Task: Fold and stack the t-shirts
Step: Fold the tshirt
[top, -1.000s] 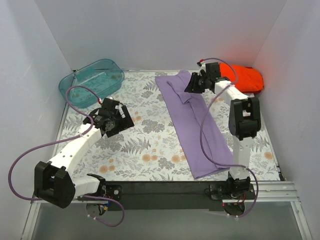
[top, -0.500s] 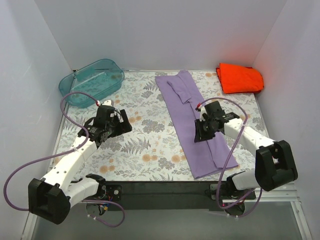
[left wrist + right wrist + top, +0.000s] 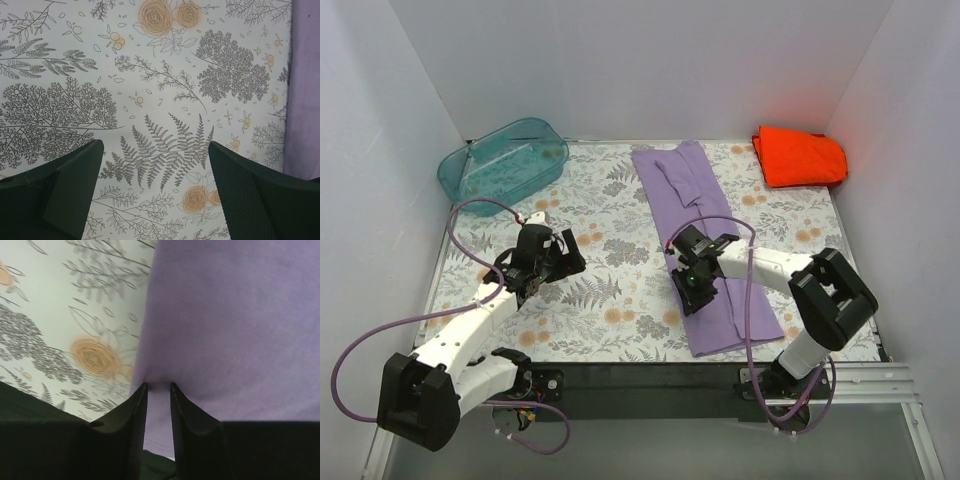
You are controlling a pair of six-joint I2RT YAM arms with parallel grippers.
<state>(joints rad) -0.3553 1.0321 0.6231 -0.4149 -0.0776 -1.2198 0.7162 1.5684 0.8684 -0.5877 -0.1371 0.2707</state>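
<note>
Top external view: two shirts lie on the flower-printed table cover (image 3: 610,300). The purple shirt (image 3: 685,200) is a long narrow strip running from the far edge toward the near edge. The orange shirt (image 3: 800,158) sits folded in the far corner, well apart to the right of the purple shirt. One teal tub (image 3: 485,195) stands far off to the purple shirt's left. Of the two arms, the left gripper (image 3: 568,258) hangs over bare cover left of the purple shirt, and the right gripper (image 3: 692,295) is down on the purple shirt's left edge near its near end. Left wrist view: the left gripper (image 3: 155,145) has its two fingers (image 3: 70,190) spread wide with nothing between them, over fern and rose print; a strip of the purple shirt (image 3: 305,90) shows at the right border. Right wrist view: the right gripper (image 3: 158,387) has its two fingers (image 3: 132,415) drawn narrow, pinching the purple shirt (image 3: 235,325) at its edge, where the cloth puckers toward the tips.
</note>
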